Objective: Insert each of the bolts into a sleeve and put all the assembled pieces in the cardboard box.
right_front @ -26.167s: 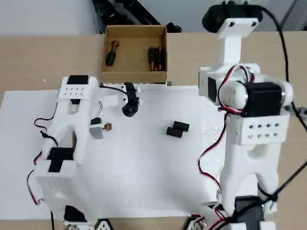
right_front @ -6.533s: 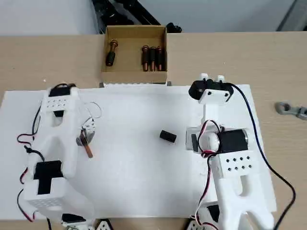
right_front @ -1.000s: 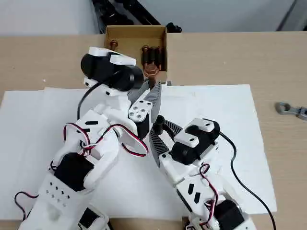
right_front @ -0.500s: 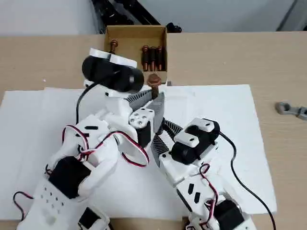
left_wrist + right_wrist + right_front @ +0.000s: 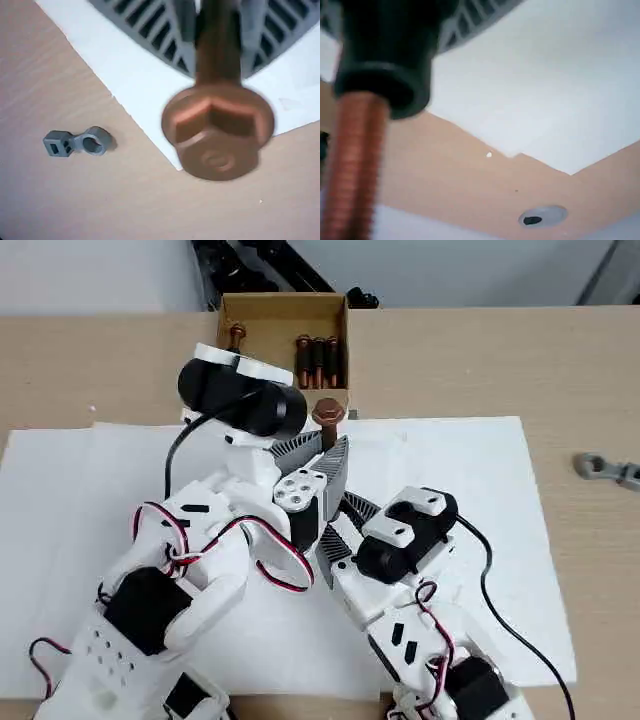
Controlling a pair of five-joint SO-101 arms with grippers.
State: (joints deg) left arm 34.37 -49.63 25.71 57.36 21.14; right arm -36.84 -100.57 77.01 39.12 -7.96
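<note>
Left gripper clenched on copper bolt shank, hex head projecting past its fingertips; right gripper grasps black sleeve, threaded shank seated in it.

Pretty evenly lit, with soft light apparently thrown from overhead. In the high view the white sheet is pushed close to blown out, and only faint, soft-edged shadows are cast on it under the arms. In the left wrist view a mild sheen is picked up on the bolt head, and a small shadow is dropped beside the grey part. In the right wrist view the black sleeve is left nearly toneless.
</note>
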